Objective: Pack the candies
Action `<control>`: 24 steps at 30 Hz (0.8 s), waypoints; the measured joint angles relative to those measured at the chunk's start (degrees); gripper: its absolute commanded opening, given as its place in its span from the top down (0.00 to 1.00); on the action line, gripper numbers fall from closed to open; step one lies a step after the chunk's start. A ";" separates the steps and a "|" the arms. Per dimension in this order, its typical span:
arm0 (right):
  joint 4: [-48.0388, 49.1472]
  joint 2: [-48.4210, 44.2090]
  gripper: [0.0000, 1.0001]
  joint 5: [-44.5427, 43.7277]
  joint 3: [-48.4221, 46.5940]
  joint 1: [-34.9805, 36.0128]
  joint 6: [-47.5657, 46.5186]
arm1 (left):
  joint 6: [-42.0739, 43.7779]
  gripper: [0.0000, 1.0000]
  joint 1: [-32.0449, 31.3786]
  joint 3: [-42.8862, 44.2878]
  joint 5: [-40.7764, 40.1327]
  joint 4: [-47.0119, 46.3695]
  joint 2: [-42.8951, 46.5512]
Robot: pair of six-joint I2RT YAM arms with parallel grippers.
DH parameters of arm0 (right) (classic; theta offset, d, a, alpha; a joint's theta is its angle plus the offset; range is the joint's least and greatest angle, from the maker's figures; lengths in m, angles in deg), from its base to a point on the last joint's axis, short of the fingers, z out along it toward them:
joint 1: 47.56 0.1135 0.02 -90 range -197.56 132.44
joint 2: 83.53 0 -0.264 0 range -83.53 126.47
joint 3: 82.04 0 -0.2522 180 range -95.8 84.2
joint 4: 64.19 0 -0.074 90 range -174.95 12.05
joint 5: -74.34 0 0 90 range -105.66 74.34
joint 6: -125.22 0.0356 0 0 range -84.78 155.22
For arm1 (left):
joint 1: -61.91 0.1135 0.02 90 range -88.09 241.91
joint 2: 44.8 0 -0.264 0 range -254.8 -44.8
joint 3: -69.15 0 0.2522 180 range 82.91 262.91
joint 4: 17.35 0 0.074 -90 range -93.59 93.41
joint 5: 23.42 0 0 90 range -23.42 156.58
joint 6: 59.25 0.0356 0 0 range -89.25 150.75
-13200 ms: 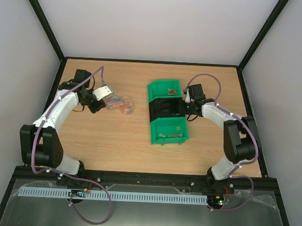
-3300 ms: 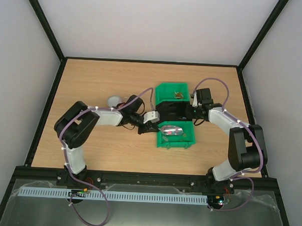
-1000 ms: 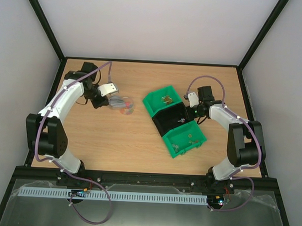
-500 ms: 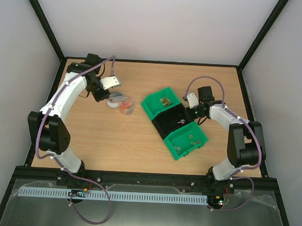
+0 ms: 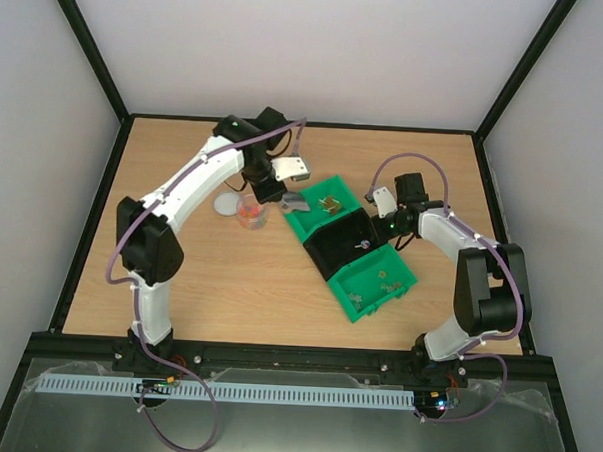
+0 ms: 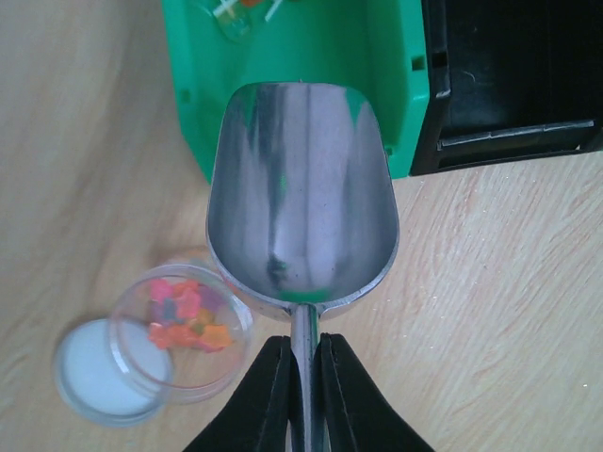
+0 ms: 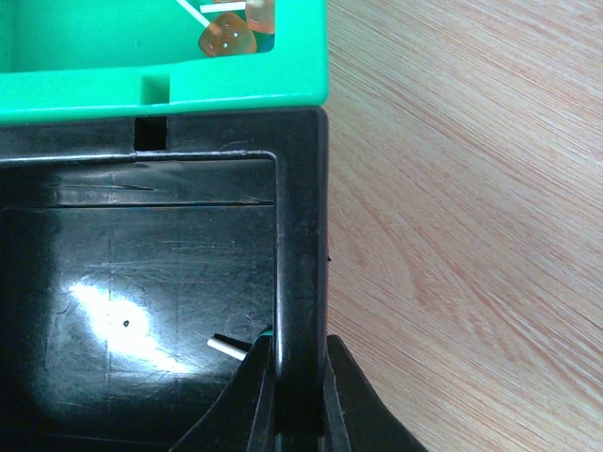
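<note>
My left gripper [image 6: 301, 377] is shut on the handle of a metal scoop [image 6: 301, 188]. The scoop's bowl is empty and hangs over the near-left corner of the far green bin [image 6: 311, 66]. In the top view the gripper [image 5: 280, 191] is just left of that bin [image 5: 313, 191]. Orange and pink candies [image 6: 184, 315] lie in a clear cup [image 5: 250, 213]. More candies lie in the far green bin [image 5: 331, 200] and the near green bin [image 5: 377, 281]. My right gripper [image 7: 300, 377] is shut on the right wall of the black middle bin [image 7: 141, 282].
The three joined bins lie diagonally right of the table's centre. A white lid [image 5: 225, 203] lies on the table beside the cup, also in the left wrist view [image 6: 99, 381]. A small white stick [image 7: 229, 346] lies in the black bin. Dark frame rails border the table.
My left arm has swung right from the cup to the far green bin, carrying the scoop. The cup and lid stay behind. The right gripper and the bins have hardly moved.
</note>
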 measured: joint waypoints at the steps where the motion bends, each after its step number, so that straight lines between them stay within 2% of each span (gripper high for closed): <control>1: -0.11 -0.04 0.99 0.00 0.00 0.00 0.13 | -0.87 0.98 -0.66 0.24 0.00 0.46 -1.11; 13: -0.85 -0.31 0.99 -0.44 0.00 0.48 2.95 | -11.69 0.98 -7.41 4.61 -5.62 1.07 -10.23; 24: -1.53 -1.86 0.99 -2.64 0.90 2.27 5.62 | -16.76 0.98 -7.74 4.98 -7.80 -2.34 -13.97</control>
